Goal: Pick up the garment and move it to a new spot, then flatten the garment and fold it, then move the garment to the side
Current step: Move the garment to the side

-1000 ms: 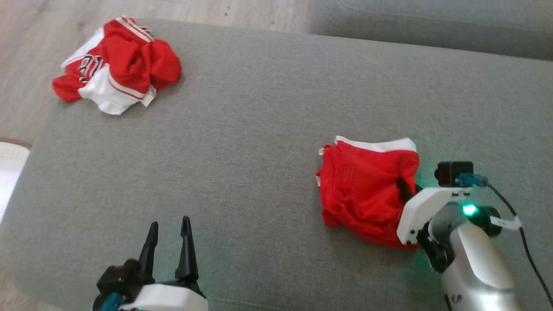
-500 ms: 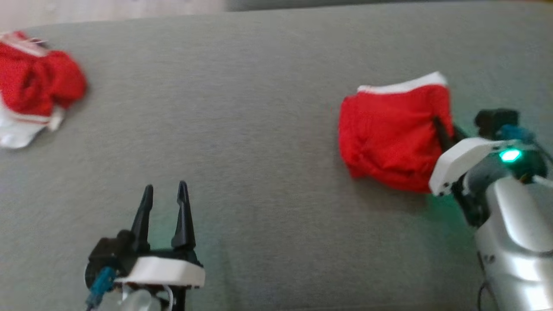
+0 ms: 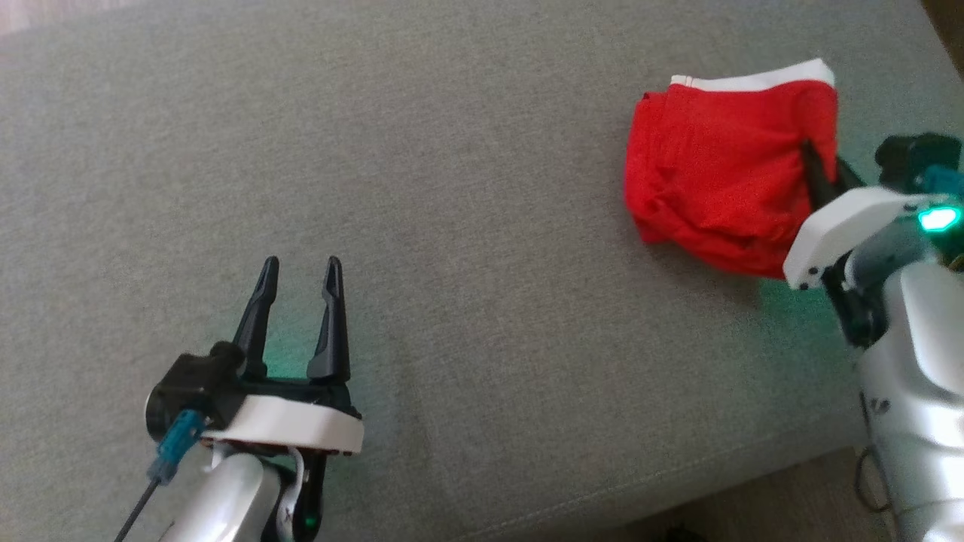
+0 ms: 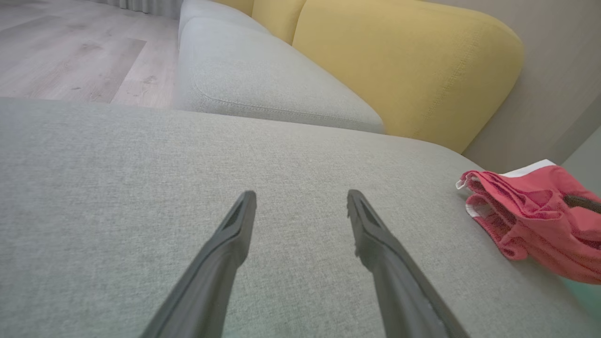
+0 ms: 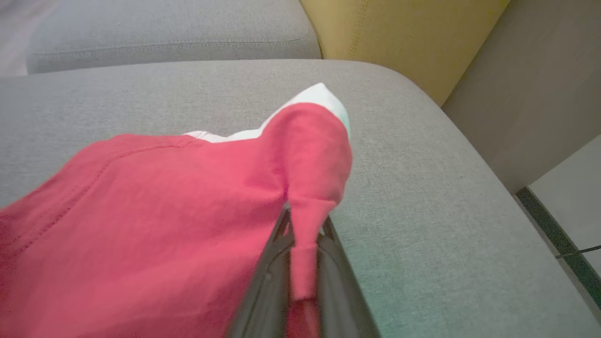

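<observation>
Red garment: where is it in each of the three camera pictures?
Head view: red garment, upper right.
Left wrist view: red garment, right edge, mid-height.
Right wrist view: red garment, centre and lower left, pinched in the right gripper.
Shared landmark: its white band along one edge.

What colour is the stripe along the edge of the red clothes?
White band, clearest in the head view.
</observation>
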Controlling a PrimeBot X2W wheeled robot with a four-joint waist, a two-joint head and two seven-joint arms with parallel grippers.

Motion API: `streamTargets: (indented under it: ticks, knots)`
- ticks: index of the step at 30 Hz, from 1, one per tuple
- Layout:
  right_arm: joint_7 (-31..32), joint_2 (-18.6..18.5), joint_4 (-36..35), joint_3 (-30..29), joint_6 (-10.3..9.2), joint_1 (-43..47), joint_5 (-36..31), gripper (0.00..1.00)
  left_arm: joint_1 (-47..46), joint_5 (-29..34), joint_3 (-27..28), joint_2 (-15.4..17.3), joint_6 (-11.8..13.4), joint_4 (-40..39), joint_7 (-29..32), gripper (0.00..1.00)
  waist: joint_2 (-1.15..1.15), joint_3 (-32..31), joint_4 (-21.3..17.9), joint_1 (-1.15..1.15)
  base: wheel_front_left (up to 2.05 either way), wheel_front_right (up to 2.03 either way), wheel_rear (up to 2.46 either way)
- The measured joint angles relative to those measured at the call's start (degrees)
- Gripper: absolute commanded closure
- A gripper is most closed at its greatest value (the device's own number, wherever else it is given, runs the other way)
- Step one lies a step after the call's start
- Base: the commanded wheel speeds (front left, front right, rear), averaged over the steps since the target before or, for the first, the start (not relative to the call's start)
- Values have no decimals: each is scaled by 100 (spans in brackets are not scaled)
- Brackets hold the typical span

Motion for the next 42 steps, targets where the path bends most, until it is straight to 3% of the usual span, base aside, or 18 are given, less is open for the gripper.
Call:
streamTargets:
  ticks: [5, 18, 22, 23, 24, 25, 26, 33, 42]
  knots:
    - [-42, -268, 337, -141, 1, -452, -341, 100, 1, 1, -8, 38, 16, -53, 19, 0, 0, 58, 169, -2, 0, 0, 0]
    - [115, -1718, 1184, -469, 3, -1483, -1318, 100, 78, 0, 155, 230, 204, -343, 19, 0, 0, 369, 1111, -1, 0, 0, 0]
    - [110, -2011, 1406, -465, 4, -1785, -1475, 100, 78, 0, 155, 258, 208, -402, 20, 0, 0, 584, 1282, 0, 0, 0, 0]
    - [109, -2054, 1449, -464, 4, -1850, -1519, 97, 78, 0, 156, 270, 210, -423, 20, 0, 0, 634, 1315, 0, 0, 0, 0]
    - [109, -2054, 1449, -464, 4, -1850, -1519, 80, 78, 0, 156, 270, 210, -423, 20, 0, 0, 634, 1315, 0, 0, 0, 0]
    - [85, -2086, 1495, -466, 4, -1919, -1575, 32, 77, 0, 156, 276, 211, -446, 20, 0, 0, 682, 1342, -1, 0, 0, 0]
    - [13, -2111, 1507, -471, 4, -1961, -1648, 0, 77, 1, 156, 279, 213, -460, 20, 0, 0, 724, 1362, 0, 0, 0, 0]
    - [-425, -2003, 1585, -760, 4, -2130, -2118, 0, 70, 3, 143, 279, 255, -483, 25, 0, 0, 794, 1336, -1, 0, 0, 0]
    - [-799, -1077, 1423, -677, 4, -2090, -1849, 0, 66, -1, 126, 278, 249, -371, 25, 0, 0, 390, 1181, -1, 0, 0, 0]
